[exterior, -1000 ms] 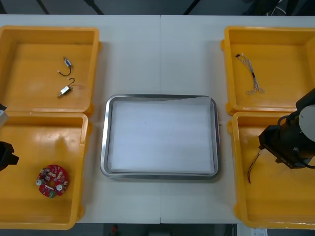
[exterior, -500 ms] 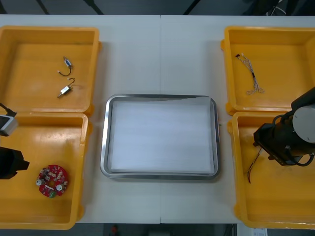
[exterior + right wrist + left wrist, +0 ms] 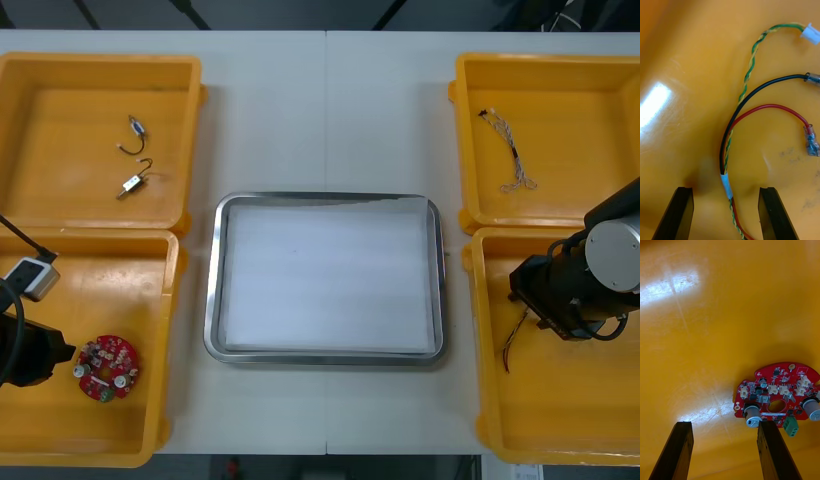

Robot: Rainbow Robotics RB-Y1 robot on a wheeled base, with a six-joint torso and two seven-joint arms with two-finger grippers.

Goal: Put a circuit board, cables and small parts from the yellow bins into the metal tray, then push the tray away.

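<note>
The left tool [image 3: 724, 425] has slid beside the round red circuit board [image 3: 777, 397] in the near left yellow bin [image 3: 120, 280], spread open, and should shift until the board's rim sits inside it, while the right tool [image 3: 725, 189], also spread, straddles the black, red and yellow cables [image 3: 727, 150].

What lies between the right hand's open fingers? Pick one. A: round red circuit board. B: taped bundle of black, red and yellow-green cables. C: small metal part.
B: the taped bundle of black, red and yellow-green cables passes between the right hand's black fingers, on the yellow bin's floor.
</note>
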